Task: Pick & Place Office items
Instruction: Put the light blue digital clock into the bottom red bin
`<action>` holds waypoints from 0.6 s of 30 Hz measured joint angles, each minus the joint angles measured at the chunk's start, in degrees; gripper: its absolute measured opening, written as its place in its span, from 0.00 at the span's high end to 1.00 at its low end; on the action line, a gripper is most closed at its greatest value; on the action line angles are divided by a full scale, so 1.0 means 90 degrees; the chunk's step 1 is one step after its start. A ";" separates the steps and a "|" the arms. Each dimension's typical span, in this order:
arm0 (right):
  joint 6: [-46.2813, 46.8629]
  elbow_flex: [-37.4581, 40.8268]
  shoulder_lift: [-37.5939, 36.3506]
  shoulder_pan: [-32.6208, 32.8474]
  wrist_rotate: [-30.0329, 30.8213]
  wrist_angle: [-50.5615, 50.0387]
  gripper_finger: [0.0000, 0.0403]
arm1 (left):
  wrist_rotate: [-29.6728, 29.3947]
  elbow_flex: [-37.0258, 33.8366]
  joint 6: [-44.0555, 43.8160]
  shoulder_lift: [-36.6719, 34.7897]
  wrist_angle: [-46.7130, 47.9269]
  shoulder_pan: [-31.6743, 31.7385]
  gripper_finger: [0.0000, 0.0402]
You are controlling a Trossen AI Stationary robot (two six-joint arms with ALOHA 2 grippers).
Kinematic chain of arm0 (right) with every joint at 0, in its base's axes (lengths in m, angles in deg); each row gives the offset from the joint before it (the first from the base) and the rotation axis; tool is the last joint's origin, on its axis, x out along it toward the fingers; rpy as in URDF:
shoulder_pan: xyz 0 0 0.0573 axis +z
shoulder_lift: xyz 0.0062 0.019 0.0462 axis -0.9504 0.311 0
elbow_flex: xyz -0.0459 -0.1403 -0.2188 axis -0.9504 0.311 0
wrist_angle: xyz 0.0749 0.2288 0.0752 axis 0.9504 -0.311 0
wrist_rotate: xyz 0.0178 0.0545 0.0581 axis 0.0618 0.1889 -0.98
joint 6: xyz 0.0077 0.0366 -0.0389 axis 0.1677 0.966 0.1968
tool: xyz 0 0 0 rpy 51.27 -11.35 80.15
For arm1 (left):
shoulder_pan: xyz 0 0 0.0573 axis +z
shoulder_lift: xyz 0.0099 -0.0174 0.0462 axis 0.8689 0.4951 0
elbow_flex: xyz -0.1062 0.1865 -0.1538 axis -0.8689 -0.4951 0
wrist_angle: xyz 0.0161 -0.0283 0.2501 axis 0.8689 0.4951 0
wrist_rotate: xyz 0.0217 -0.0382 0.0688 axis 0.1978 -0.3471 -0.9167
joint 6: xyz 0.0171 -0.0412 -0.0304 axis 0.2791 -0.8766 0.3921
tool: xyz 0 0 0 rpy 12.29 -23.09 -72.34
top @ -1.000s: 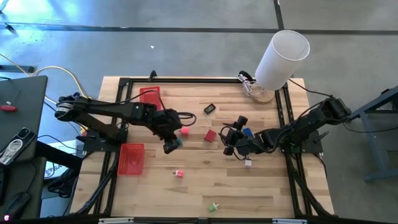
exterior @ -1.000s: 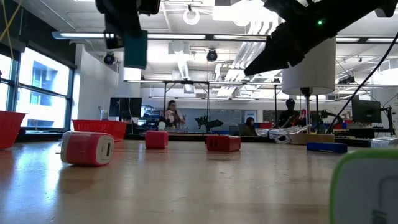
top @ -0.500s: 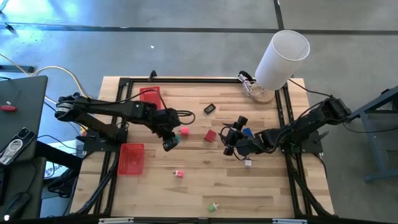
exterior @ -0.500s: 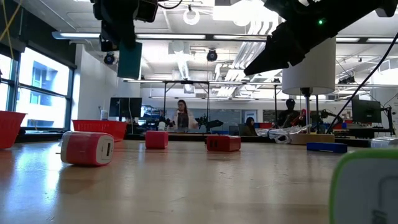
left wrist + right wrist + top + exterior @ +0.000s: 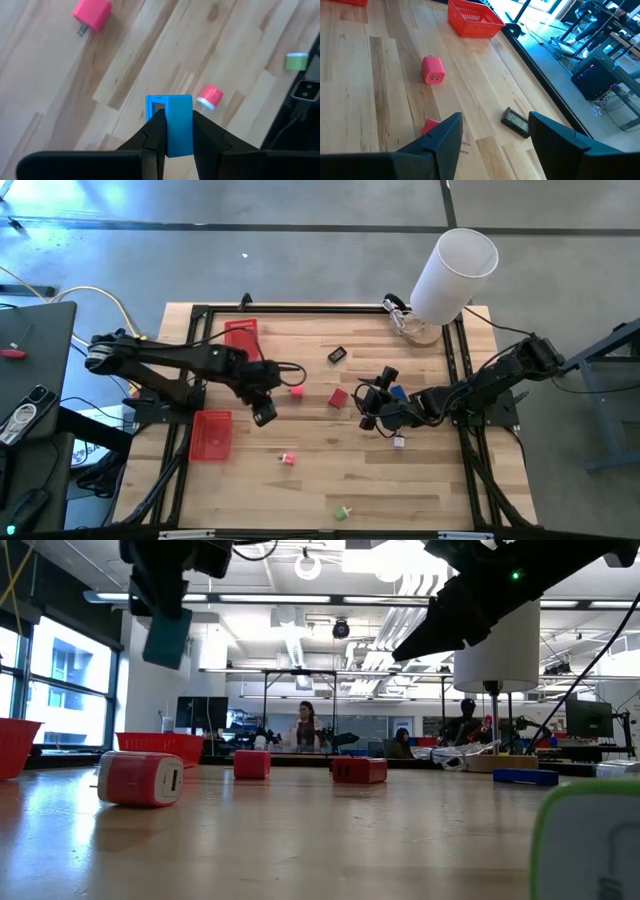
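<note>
Two dark arms are reaching over the wooden table from opposite sides. The left gripper is hanging above the boards near the left-hand red mesh basket, its fingers clamped on a small blue block that is standing upright between them; in the low view the same piece is showing as a teal slab lifted well clear of the tabletop. Past the held block, the left wrist view is showing a pink plug-like cube, a pink and white round piece and a green piece, all lying on the wood.

The right gripper is hanging still well above the boards near the table's middle with its jaws standing apart and nothing between them. Its wrist camera is looking across a pink charger cube, a black clip-like item and the second red mesh basket at the table's edge. A red block is lying just beside this gripper, a blue piece is sitting close to its arm, and a small white piece is lying near it. A big white cylinder is standing at the far right corner
</note>
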 joint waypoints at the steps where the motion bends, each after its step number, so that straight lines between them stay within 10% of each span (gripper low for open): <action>1: 0.0000 0.0000 0.0000 0.0000 0.0002 -0.0002 0.47 | -0.0006 0.0000 -0.0046 -0.0068 0.0000 -0.0026 0.85; 18: 0.0036 0.0000 0.0000 -0.0075 -0.0158 0.0017 0.47 | -0.1149 -0.0002 -0.1336 -0.0996 0.1299 -0.0785 0.85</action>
